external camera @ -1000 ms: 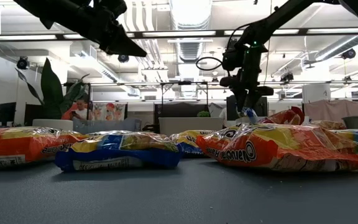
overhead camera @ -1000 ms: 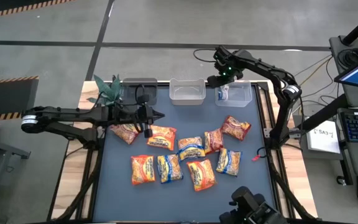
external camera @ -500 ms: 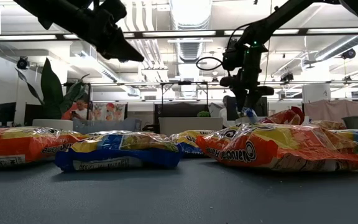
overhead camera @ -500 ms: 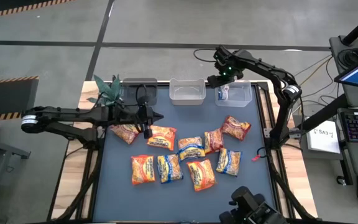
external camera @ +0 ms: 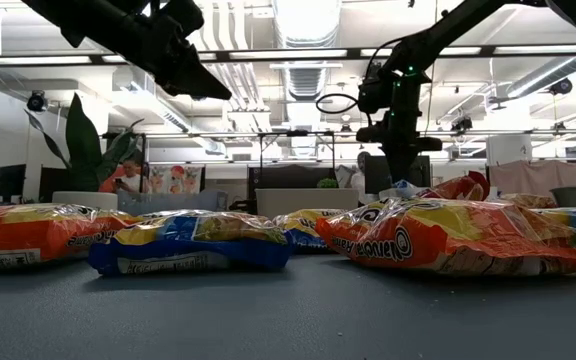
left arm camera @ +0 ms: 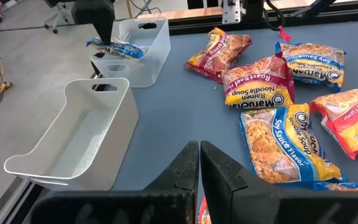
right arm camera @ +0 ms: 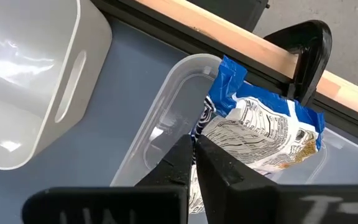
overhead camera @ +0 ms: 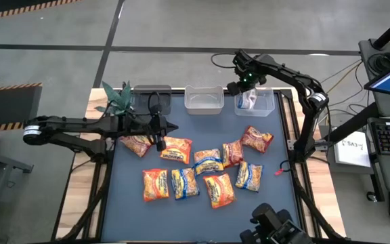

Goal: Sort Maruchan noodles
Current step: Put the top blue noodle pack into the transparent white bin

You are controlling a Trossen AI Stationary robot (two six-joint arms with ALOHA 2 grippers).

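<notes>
The right gripper (right arm camera: 194, 163) hangs over the clear bin (overhead camera: 256, 102) at the counter's (overhead camera: 202, 207) far edge, jaws closed on nothing, with a blue noodle packet (right arm camera: 263, 134) inside that bin. The left gripper (left arm camera: 199, 163), jaws closed and empty, hovers well away from that bin; the other noodle packets (overhead camera: 208, 169) lie on the counter near it.

Left arm: enters from 9 o'clock in the high view and lies nearly level, reaching toward 3 o'clock. Left gripper (overhead camera: 173, 126) is raised above the worktop at about 10 o'clock from its centre, fingers (left arm camera: 188, 167) pressed together with nothing between them. Right arm: rises from its base at 3 o'clock, elbow bent, forearm running toward 12 o'clock. Right gripper (overhead camera: 248, 95) points down at about 1 o'clock, fingers (right arm camera: 182, 158) closed side by side.
</notes>
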